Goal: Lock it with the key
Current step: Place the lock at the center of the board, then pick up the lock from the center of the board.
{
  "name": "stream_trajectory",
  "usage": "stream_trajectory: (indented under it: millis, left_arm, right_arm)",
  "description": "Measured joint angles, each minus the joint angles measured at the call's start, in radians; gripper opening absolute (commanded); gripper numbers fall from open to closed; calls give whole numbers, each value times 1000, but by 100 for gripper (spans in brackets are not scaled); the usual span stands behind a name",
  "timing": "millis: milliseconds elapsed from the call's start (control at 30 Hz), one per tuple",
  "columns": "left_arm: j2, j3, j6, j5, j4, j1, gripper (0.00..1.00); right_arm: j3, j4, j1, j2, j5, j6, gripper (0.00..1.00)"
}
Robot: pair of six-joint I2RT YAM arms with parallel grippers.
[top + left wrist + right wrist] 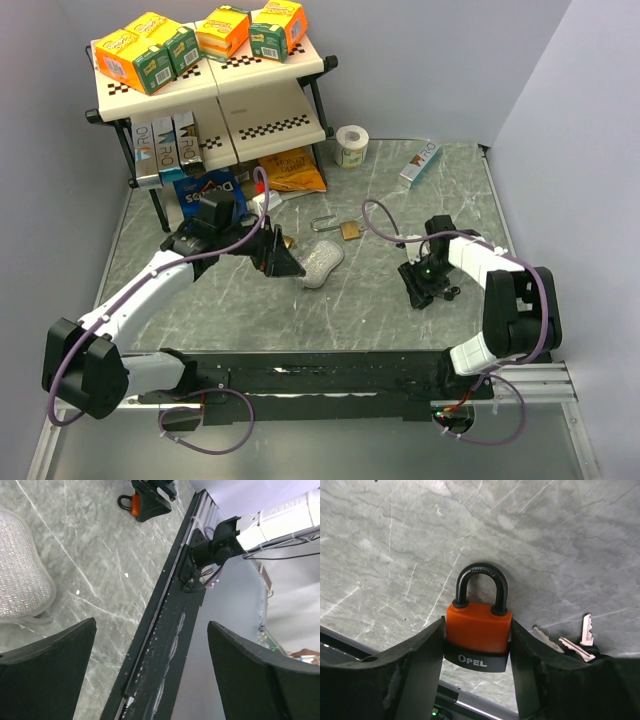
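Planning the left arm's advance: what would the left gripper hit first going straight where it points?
Probably the bare table top beside the black rail, though depth is unclear.

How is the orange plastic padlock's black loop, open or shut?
Shut. Both ends of the black loop sit down inside the orange plastic padlock.

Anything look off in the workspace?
A brass padlock lies mid-table, and its shackle looks swung open. The right hand clamps the orange padlock, shackle closed, with the keys beside it.
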Motion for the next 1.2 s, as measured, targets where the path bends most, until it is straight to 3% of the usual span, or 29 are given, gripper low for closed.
stream_trajectory:
  millis: [133,300,467,800,1000,1200]
  left_arm:
    - [2,58,100,-11,-97,0,96]
    - [4,163,262,-63,-211,0,96]
    - [-21,176,367,-115,-283,0,96]
    - [-88,256,653,-218,-518,8,96]
    - [-21,303,898,-306,-689,8,96]
    - [131,375,1170,-343,-857,10,98]
  right_arm:
    - [6,-3,0,3,-4,14,78]
    - [19,-3,0,3,-5,18,80]
    - [77,-32,0,-6,-22,14,84]
    - [337,-147,-2,-192,-103,-45,99]
    - [481,-208,-2,-293,-189,-76,100]
    - [502,-257,-3,-471,-291,-90,100]
